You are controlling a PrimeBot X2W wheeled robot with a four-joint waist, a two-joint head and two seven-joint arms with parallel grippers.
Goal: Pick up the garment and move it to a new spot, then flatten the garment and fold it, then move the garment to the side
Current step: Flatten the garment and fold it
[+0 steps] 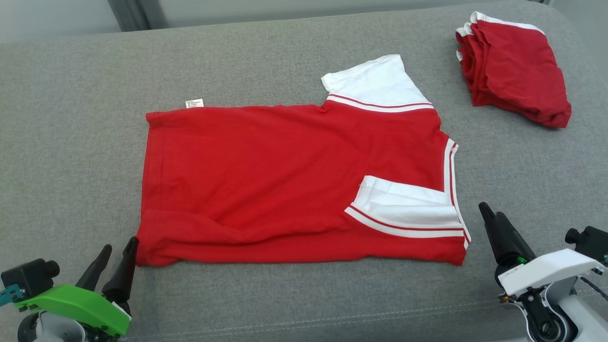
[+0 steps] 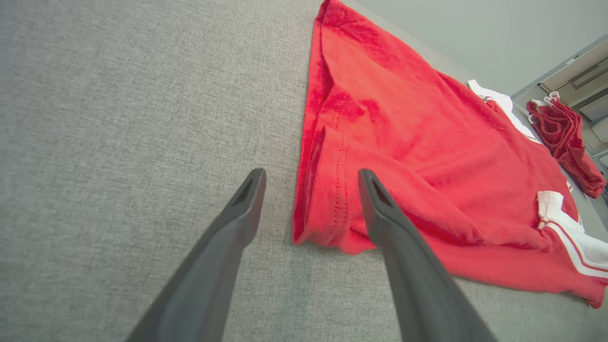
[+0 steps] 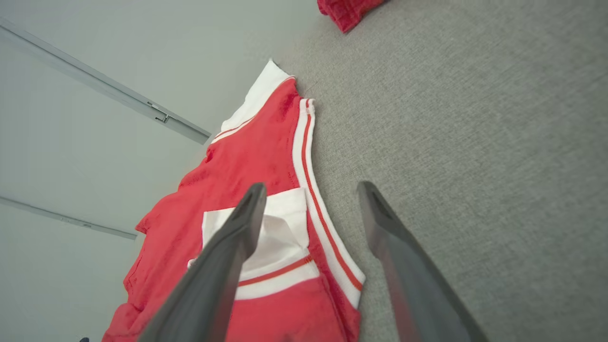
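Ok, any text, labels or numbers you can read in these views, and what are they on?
White tag at the far edge of the red shirt: printed lines, too small to read.
Dark marking on the white housing behind the right gripper: too blurred to read.
No legible text anywhere.

Spread garment [image 1: 285, 185]: 1
White sleeves [image 1: 375, 83]: 2
Folded red stack [image 1: 517, 71]: 1, piece count indeterminate
Grippers: 2, left gripper [image 1: 119, 243] and right gripper [image 1: 491, 210]
Grey surface [image 1: 71, 118]: 1
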